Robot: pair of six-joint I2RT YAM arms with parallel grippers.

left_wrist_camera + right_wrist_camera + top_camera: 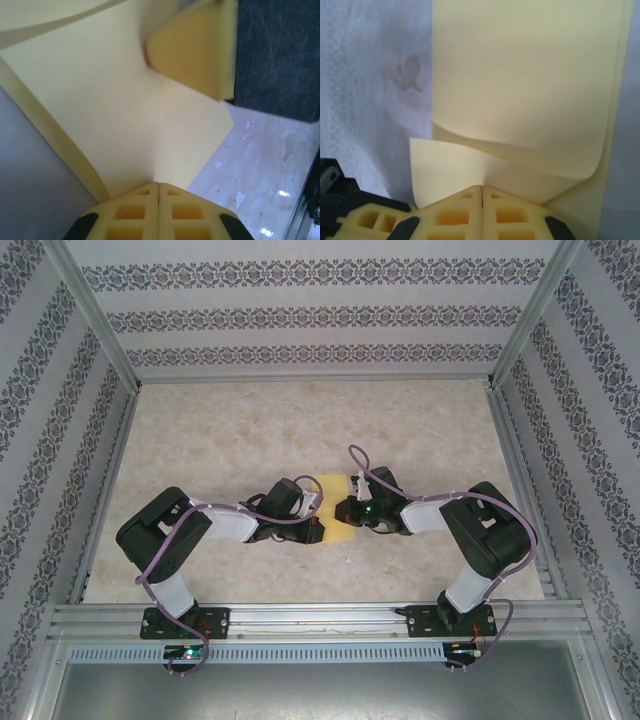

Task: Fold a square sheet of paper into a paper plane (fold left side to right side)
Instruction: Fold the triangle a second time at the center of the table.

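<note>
The square sheet of paper (335,486) is pale yellow and lies in the middle of the table between my two grippers. It is a sheet with one side lifted and curled over, not a pointed paper plane. My left gripper (321,516) is shut, and the paper (125,110) runs right into its closed fingertips (158,184). My right gripper (346,508) is shut too, pinching a raised edge of the paper (520,75) at its tips (481,187). A curled upper layer (530,150) arches over the lower one. The right gripper's finger (192,47) presses the paper opposite the left one.
The marbled table top (250,430) is walled by patterned panels at the left (60,420), back and right. An aluminium rail (320,620) carrying both arm bases runs along the near edge. Small white flecks (240,197) dot the surface beside the paper.
</note>
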